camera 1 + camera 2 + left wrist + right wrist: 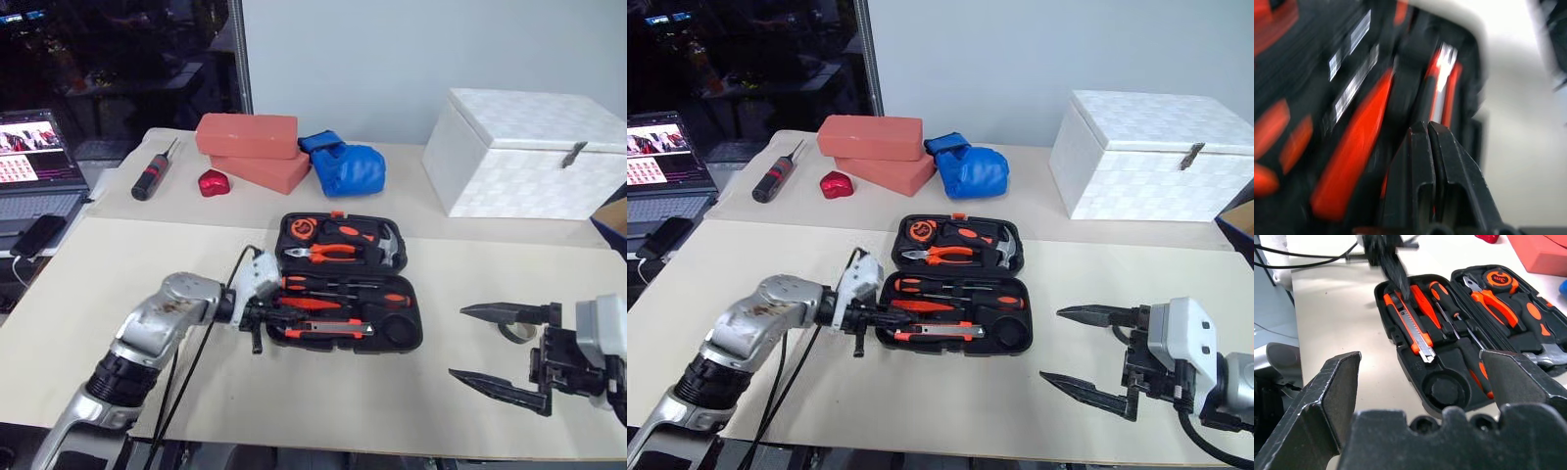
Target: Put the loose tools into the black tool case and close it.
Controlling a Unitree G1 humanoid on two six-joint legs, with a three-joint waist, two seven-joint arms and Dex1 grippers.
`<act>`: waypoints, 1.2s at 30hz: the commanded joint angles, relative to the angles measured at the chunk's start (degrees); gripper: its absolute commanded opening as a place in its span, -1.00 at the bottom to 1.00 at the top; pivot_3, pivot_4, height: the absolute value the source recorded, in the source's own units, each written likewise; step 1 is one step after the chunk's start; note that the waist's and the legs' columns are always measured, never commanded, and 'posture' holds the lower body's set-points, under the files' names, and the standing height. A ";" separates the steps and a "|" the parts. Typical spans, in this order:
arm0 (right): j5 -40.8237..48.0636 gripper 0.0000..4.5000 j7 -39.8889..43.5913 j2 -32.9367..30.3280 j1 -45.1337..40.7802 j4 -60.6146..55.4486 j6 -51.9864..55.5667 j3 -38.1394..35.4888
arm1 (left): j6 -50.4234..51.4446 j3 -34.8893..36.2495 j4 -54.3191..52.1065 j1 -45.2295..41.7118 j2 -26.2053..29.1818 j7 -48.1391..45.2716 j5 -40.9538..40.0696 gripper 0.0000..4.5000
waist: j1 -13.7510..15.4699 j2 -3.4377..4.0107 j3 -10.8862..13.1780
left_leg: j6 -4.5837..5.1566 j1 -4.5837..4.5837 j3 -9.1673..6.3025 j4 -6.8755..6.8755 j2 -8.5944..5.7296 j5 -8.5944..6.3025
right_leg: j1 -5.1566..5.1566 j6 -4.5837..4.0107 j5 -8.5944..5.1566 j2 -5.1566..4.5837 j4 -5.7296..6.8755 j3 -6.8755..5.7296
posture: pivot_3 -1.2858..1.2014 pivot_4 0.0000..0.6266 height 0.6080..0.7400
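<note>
Tool case (345, 284) is lying open mid-table, most tools seated, the tape roll still on the table; I have the clenched, empty left gripper (884, 315) right at the utility knife (1409, 330), right gripper (502, 354) spread wide.

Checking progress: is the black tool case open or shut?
Open: the black tool case lies spread flat, both halves' tools showing.
</note>
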 commanded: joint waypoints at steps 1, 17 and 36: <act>1.31 1.00 -0.14 -0.41 1.11 -1.77 1.17 -1.75 | -2.28 -5.39 1.51 2.11 1.81 -0.17 5.23 -0.95 | -0.11 0.07 -0.12 | 0.00 0.00 0.00 0.00 0.00 0.00 | 0.01 0.00 0.00 0.00 -0.01 0.00 | 0.03 -0.52 1.00; -7.03 1.00 -25.78 -1.65 2.66 -2.14 21.77 -1.66 | -1.13 10.72 -8.99 -0.73 -3.91 -2.38 -17.20 -0.33 | -0.23 0.50 -0.35 | 0.00 -0.14 -0.02 0.00 -0.07 0.01 | -0.15 -0.02 0.01 -0.05 0.02 0.03 | 0.03 -0.52 1.00; -20.66 0.26 -28.51 -8.09 -20.64 28.95 27.30 21.57 | 1.64 7.40 -14.05 -4.84 -8.45 2.65 -18.64 0.81 | -0.48 0.45 -0.27 | 0.06 -0.22 -0.10 0.02 -0.14 0.04 | -0.15 0.04 -0.01 0.02 -0.04 0.08 | 0.03 -0.52 1.00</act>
